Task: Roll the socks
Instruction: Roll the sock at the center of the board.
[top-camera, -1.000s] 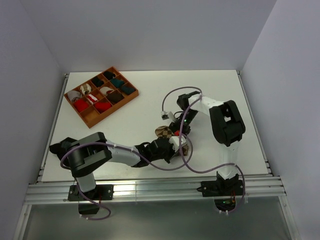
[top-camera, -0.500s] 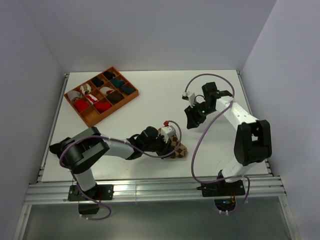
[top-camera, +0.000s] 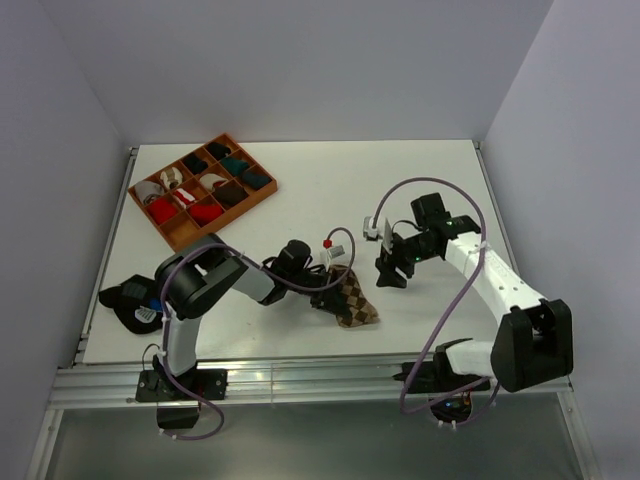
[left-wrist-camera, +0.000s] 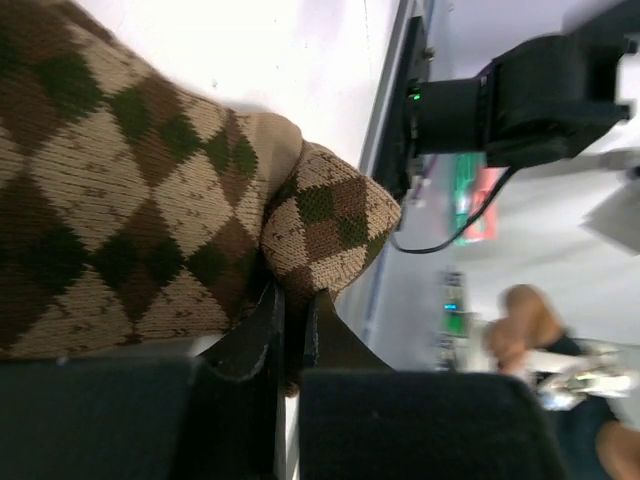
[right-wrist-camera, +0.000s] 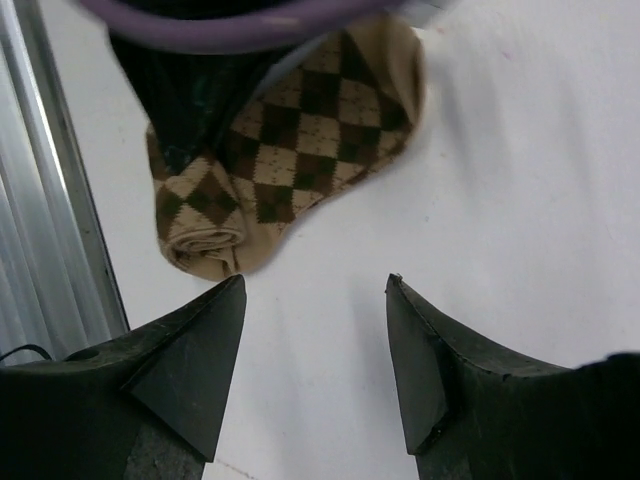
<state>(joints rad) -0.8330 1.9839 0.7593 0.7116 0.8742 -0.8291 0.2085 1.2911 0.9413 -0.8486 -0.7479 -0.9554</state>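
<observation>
The tan-and-brown argyle sock (top-camera: 352, 299) lies on the white table in front of the arms, with one end rolled up (right-wrist-camera: 205, 235). It fills the left part of the left wrist view (left-wrist-camera: 120, 190). My left gripper (top-camera: 323, 286) is shut on the fabric beside the rolled end (left-wrist-camera: 293, 292). My right gripper (top-camera: 391, 273) is open and empty just to the right of the sock. In the right wrist view its fingers (right-wrist-camera: 315, 295) hang over bare table, with the sock (right-wrist-camera: 300, 130) beyond them. The red sock with the white patch is in the orange tray.
An orange compartment tray (top-camera: 262, 199) with several sock rolls stands at the back left. The left arm's purple cable (top-camera: 340, 240) loops above the sock. The table's metal front rail (top-camera: 300, 380) lies close in front of the sock.
My right gripper has let go, pulled away from the sock to the right and now hangs open. My left arm has swung round and holds the sock, which shifted slightly toward the front edge.
</observation>
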